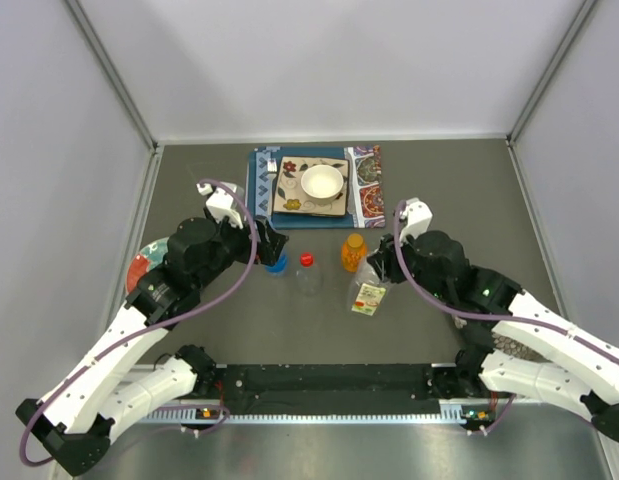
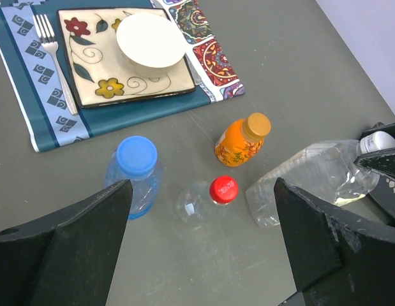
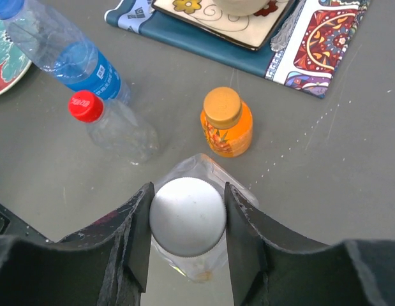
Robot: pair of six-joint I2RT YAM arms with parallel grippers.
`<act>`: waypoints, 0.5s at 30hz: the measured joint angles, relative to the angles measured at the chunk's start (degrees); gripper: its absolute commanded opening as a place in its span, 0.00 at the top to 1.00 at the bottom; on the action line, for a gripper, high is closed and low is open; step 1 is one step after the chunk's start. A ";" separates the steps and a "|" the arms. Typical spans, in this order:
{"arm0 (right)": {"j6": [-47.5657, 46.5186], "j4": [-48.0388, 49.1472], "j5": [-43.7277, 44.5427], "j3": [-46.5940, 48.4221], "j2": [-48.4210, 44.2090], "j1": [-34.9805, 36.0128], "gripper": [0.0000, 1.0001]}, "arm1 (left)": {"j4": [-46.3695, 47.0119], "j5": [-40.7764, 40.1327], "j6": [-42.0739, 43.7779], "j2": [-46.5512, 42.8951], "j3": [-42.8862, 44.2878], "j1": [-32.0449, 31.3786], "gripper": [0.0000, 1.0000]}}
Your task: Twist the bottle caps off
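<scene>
Four bottles stand mid-table. The blue cap [image 2: 136,155] is on a blue-labelled bottle [image 1: 277,265]. The red cap [image 2: 223,189] is on a small clear bottle [image 1: 308,278]. The orange cap [image 3: 222,106] is on an orange juice bottle [image 1: 353,251]. The white cap [image 3: 187,217] is on a large clear bottle [image 1: 367,292]. My right gripper [image 3: 187,191] is shut on the white cap, one finger on each side; it sits above that bottle in the top view [image 1: 382,262]. My left gripper [image 2: 202,210] is open and empty, above the table near the blue bottle [image 1: 272,243].
A blue placemat [image 1: 259,190] at the back holds a fork [image 2: 52,51], a floral square plate [image 1: 289,195] and a white bowl [image 1: 322,183]. A patterned cloth [image 1: 367,185] lies to its right. A colourful round plate [image 1: 144,262] lies at the left, partly under my left arm.
</scene>
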 measured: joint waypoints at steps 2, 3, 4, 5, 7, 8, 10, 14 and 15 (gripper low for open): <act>0.52 -0.50 -0.04 0.00 -0.59 0.02 0.87 | 0.02 0.00 0.02 0.00 0.00 0.00 0.02; 0.44 -0.87 0.00 0.04 -0.92 0.02 0.93 | 0.04 0.00 0.04 0.00 0.00 0.00 0.02; 0.55 -1.66 0.00 0.31 -1.27 0.02 0.97 | 0.11 0.02 0.11 0.00 0.00 0.00 0.02; 0.76 -2.75 0.04 0.92 -1.46 0.02 0.97 | 0.33 0.04 0.24 0.00 0.00 0.00 0.02; 1.20 -4.42 -0.07 2.82 -1.64 0.04 1.00 | 1.16 0.46 0.35 -0.04 -0.04 0.00 0.02; 1.46 -5.35 -0.11 4.42 -1.64 0.11 1.00 | 1.75 0.72 0.42 -0.22 -0.20 0.00 0.02; 1.99 -6.23 -0.52 7.56 -1.64 0.13 1.00 | 4.04 1.73 0.46 -1.07 -1.20 0.00 0.02; 2.78 -7.10 -3.19 14.36 -1.64 0.17 1.00 | 7.45 4.92 0.48 -2.67 -2.25 0.00 0.02; 2.80 -7.08 -4.50 16.04 -1.68 0.17 1.00 | 8.24 6.03 0.48 -2.75 -2.21 0.00 0.02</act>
